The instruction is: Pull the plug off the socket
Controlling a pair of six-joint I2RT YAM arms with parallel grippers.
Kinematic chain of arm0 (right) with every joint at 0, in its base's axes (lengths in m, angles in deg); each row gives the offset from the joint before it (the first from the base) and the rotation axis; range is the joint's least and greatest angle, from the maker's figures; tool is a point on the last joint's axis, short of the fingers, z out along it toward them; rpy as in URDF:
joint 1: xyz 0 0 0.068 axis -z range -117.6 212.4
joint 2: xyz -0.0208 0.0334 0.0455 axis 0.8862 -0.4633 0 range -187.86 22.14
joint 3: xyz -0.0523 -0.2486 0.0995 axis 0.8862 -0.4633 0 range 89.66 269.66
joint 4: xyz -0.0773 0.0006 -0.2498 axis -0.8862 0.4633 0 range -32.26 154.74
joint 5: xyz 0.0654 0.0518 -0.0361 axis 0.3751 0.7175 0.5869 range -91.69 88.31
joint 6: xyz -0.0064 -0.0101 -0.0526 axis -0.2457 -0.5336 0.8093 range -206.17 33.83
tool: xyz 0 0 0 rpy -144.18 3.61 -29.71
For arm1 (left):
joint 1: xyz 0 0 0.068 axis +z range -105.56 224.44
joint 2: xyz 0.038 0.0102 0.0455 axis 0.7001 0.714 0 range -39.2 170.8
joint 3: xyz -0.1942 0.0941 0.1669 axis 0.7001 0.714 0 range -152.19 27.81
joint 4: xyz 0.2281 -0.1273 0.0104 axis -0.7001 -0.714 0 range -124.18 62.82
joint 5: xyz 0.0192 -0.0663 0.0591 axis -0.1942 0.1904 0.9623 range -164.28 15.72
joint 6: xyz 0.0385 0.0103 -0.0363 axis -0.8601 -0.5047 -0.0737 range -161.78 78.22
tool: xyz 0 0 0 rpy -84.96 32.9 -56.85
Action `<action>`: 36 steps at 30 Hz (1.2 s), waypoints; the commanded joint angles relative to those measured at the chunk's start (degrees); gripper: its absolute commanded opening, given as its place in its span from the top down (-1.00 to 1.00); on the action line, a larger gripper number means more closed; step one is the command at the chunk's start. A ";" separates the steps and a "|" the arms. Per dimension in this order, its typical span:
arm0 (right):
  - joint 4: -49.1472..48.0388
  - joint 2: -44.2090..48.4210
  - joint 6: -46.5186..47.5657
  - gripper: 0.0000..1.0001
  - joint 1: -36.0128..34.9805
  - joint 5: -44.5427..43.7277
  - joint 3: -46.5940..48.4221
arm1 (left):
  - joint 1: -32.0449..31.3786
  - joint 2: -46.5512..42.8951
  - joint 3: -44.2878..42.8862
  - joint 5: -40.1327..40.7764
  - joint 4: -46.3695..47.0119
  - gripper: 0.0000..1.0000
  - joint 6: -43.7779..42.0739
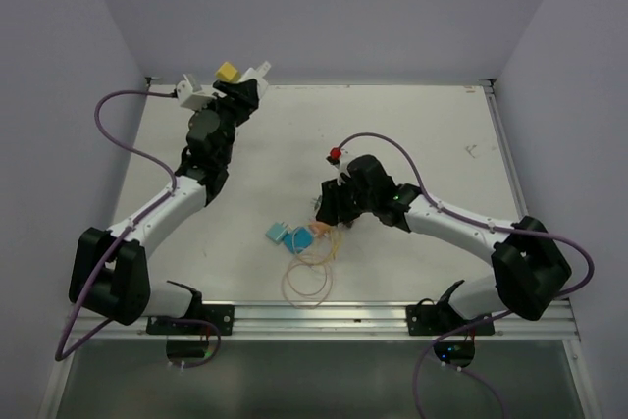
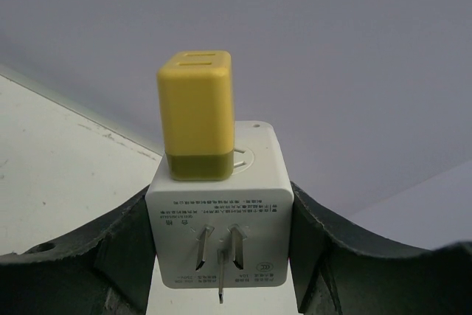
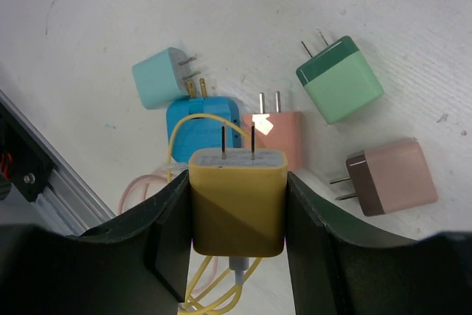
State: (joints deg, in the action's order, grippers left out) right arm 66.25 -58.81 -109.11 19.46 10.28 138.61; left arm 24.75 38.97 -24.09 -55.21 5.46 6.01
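My left gripper (image 2: 220,256) is shut on a white socket adapter (image 2: 219,215), one dark finger pressed on each side, with the adapter's three metal pins facing the camera. A yellow plug (image 2: 196,116) stands seated in the adapter's upper face. In the top view the socket (image 1: 257,73) and its yellow plug (image 1: 228,72) are held by the left gripper (image 1: 247,83) at the table's back edge. My right gripper (image 3: 239,204) is shut on a second yellow charger (image 3: 237,197) with two prongs and a yellow cable, held over the table middle by the right gripper (image 1: 329,205).
Loose chargers lie under the right gripper: teal (image 3: 158,77), blue (image 3: 203,119), salmon (image 3: 284,134), green (image 3: 341,79) and brown-pink (image 3: 394,176). Pink and yellow cable loops (image 1: 307,282) lie near the front rail (image 1: 324,316). Walls enclose the table on three sides.
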 commanded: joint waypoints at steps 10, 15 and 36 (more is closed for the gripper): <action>4.31 0.97 -0.09 0.98 14.28 -5.02 7.74 | -0.01 -11.02 0.31 -23.52 -12.59 1.00 -7.44; 4.07 -3.16 -4.11 0.88 14.81 -2.83 6.79 | 0.08 -15.23 3.73 -30.13 -16.56 1.00 -8.42; 0.36 -7.57 -9.76 -0.30 14.81 -1.16 2.82 | 0.08 -20.52 14.81 -48.07 -13.13 1.00 -17.37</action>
State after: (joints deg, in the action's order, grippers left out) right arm 68.33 -67.92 -118.84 34.39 8.05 141.58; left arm 24.75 19.23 -9.01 -99.51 -14.03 -8.11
